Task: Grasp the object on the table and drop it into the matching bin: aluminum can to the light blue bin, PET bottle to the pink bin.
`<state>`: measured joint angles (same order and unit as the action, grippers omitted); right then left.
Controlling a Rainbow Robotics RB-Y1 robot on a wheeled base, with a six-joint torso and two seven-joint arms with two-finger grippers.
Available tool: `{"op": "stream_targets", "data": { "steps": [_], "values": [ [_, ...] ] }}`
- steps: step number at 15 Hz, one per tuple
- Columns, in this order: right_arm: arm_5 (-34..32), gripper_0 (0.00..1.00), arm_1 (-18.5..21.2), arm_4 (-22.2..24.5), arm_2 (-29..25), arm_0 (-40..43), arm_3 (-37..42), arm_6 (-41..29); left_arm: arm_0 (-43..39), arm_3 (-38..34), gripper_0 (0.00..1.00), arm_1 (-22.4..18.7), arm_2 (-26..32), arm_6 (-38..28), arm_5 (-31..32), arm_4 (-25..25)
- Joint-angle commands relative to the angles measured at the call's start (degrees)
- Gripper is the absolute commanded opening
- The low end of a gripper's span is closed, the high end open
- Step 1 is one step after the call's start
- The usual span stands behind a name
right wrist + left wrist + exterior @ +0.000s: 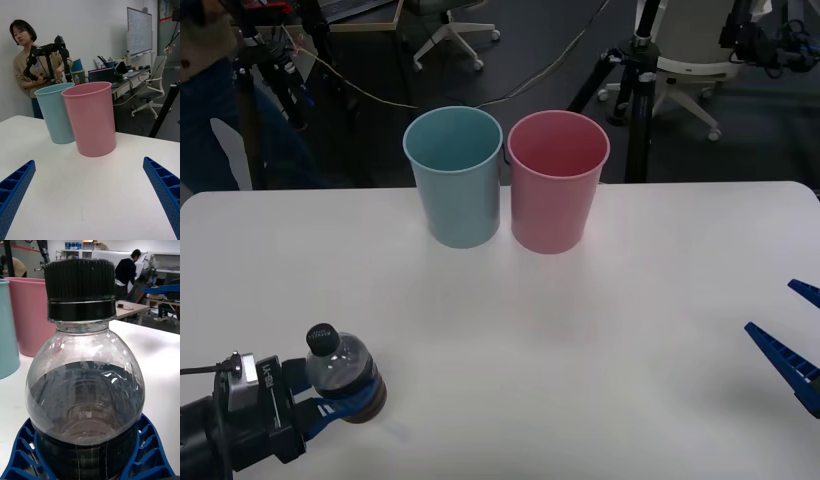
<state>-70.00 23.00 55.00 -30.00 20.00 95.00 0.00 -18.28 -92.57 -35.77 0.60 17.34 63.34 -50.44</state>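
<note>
Glossy clear plastic bottle [86, 390], seemingly.

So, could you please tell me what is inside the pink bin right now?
The pink bin shows only bare pink inner wall below its rim; its floor is hidden. The PET bottle stands on the table between the left hand's fingers.

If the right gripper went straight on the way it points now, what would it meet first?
Probably the pink bin: it stands dead ahead between the open right gripper's fingers, with bare table before it. The blue bin sits beside it, off the line.
</note>
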Motion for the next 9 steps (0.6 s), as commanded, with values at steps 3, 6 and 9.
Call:
{"op": "stream_targets", "data": {
  "steps": [3, 6, 9],
  "values": [
    [0.00, 1.00, 0.00, 0.00, 0.00, 0.00, 0.00, 0.00, -2.82, -9.82, 0.00, -1.85, 0.72, -7.67, -7.71, -1.24],
    [0.00, 1.00, 0.00, 0.00, 0.00, 0.00, 0.00, 0.00, -2.64, -14.04, 0.00, -2.38, 0.81, -10.13, -9.82, -2.38],
    [0.00, 1.00, 0.00, 0.00, 0.00, 0.00, 0.00, 0.00, -2.38, -18.70, 0.00, -3.78, 0.46, -13.91, -12.01, -2.47]
  ]
}}
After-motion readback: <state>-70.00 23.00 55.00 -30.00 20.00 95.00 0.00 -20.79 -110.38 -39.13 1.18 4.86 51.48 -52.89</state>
